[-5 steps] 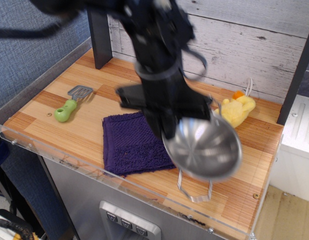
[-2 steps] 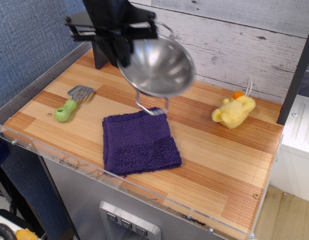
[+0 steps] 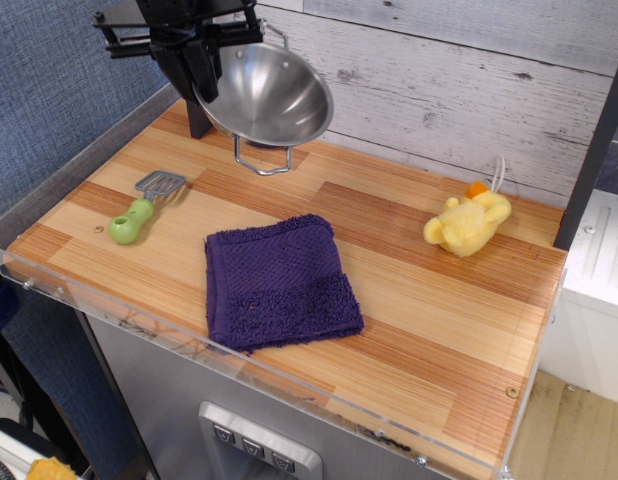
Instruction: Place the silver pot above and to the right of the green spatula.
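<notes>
The silver pot (image 3: 269, 95) hangs tilted in the air over the back left of the wooden table, its lower wire handle dangling just above the boards. My black gripper (image 3: 197, 62) is shut on the pot's left rim. The green spatula (image 3: 141, 208) lies on the table at the left, lime handle toward the front, grey slotted head toward the back. The pot is behind and to the right of the spatula, and held clear of the surface.
A purple towel (image 3: 277, 279) lies at the table's front middle. A yellow plush duck (image 3: 469, 221) sits at the back right. A dark post (image 3: 196, 108) stands at the back left, a whitewashed plank wall (image 3: 469, 90) behind, a clear raised lip (image 3: 239, 372) along the front edge.
My gripper has carried the pot from the front right, over the towel, to the back left, and a little higher than 0.4 s ago. Spatula, towel and duck have not moved.
</notes>
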Available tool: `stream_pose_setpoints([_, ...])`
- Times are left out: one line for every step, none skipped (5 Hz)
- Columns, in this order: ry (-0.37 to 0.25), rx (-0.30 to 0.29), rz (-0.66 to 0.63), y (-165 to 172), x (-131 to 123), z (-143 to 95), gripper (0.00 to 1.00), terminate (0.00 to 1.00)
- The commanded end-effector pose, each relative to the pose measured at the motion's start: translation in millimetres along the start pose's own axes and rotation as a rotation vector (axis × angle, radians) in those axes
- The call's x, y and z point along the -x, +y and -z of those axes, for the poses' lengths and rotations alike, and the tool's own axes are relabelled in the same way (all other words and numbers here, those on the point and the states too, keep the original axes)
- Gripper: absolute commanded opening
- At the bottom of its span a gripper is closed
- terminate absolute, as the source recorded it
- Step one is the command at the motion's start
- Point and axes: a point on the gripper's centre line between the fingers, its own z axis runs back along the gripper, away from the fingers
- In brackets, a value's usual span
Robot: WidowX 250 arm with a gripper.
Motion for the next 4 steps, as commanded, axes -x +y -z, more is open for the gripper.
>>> stream_pose_setpoints([0.023,-0.025,0.014,12.4,-21.8,27.8,0.00,0.00])
stream_pose_setpoints([0.028,-0.042,0.004,25.2,-28.0,39.4,0.00,0.00])
stream_pose_setpoints([0.030,-0.047,-0.001,31.9,-32.9,45.2,0.00,0.00])
stream_pose_setpoints([0.027,-0.046,0.016,32.0,-32.8,52.5,0.00,0.00])
